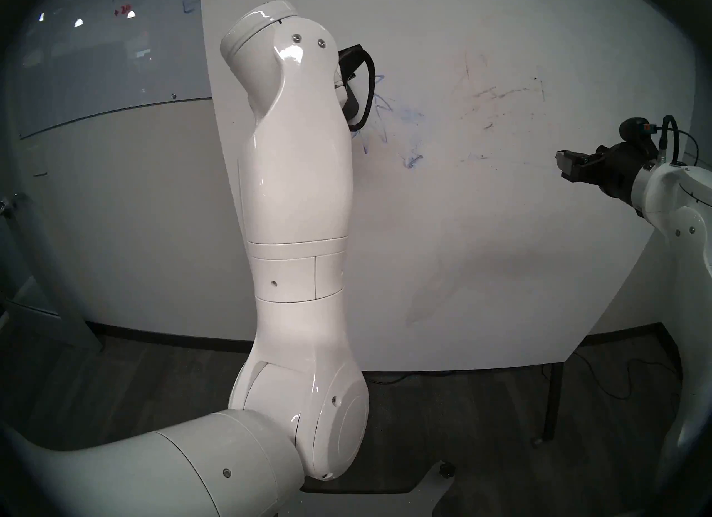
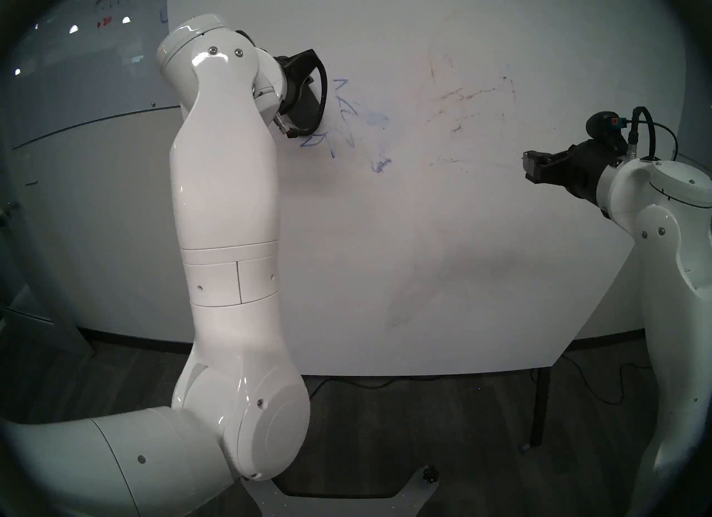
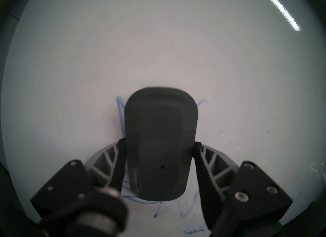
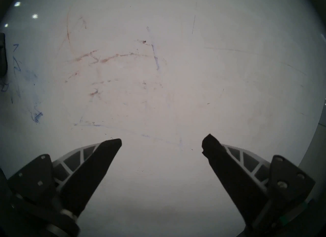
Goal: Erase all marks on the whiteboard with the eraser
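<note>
The whiteboard (image 1: 501,254) fills the head views. Blue spiky marks (image 1: 381,109) and a blue smudge (image 1: 411,116) lie just right of my left gripper (image 1: 352,81). Faint brownish streaks (image 1: 497,96) lie further right, also in the right wrist view (image 4: 109,58). In the left wrist view my left gripper (image 3: 158,144) is shut on the dark grey eraser (image 3: 159,116), which lies flat against the board over the blue lines (image 3: 120,111). My right gripper (image 1: 564,165) is open and empty, off the board's right part, its fingers spread (image 4: 162,140).
A glossy grey glass board (image 1: 96,61) with red and blue graph scribbles hangs at the upper left. The whiteboard's black stand leg (image 1: 551,400) and loose cables (image 1: 601,381) are on the dark floor at lower right. My left forearm (image 1: 296,181) hides the board's left part.
</note>
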You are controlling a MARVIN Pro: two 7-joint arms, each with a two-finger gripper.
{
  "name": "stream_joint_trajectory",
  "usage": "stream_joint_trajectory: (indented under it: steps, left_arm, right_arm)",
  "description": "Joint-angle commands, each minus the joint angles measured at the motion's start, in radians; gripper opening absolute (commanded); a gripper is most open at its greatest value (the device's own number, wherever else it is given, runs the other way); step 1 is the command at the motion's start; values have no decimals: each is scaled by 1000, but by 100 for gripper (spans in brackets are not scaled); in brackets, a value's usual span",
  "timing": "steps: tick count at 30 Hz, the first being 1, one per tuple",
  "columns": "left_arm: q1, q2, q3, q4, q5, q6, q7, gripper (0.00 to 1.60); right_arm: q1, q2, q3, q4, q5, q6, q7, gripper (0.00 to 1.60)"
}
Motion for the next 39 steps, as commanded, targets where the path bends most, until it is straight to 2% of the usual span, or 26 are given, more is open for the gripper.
stream_joint_trajectory:
  steps: [1,5,16,23,24,25,27,29,34,39]
  left_arm:
    - [43,-5,73,-49,-18,-2,102,0]
    - [67,-5,92,-66,-29,-2,104,0]
    - [89,-5,92,-86,-49,-2,105,0]
    - [78,-5,57,-101,-56,-2,104,0]
    - [83,-5,66,-116,-62,-2,142,0]
    - [83,-5,66,-116,-62,-2,142,0]
    - [76,-5,57,-121,-35,-2,103,0]
    - [73,-5,57,-125,1,-2,98,0]
    - [60,-5,59,-128,53,-2,102,0]
    - [50,-5,86,-116,146,-2,114,0]
  right_arm:
    - [8,4,3,-5,-2,-6,1,160]
    - [8,4,3,-5,-2,-6,1,160]
    - [8,4,3,-5,-2,-6,1,160]
    - [8,4,3,-5,-2,-5,0,160]
    - [8,4,3,-5,-2,-5,0,160]
    - [8,4,3,-5,-2,-5,0,160]
    - [8,4,3,-5,-2,-5,0,160]
    - [8,4,3,-5,-2,-5,0,160]
    - [8,4,3,-5,-2,-6,0,160]
    - [8,4,3,-5,-2,-6,0,160]
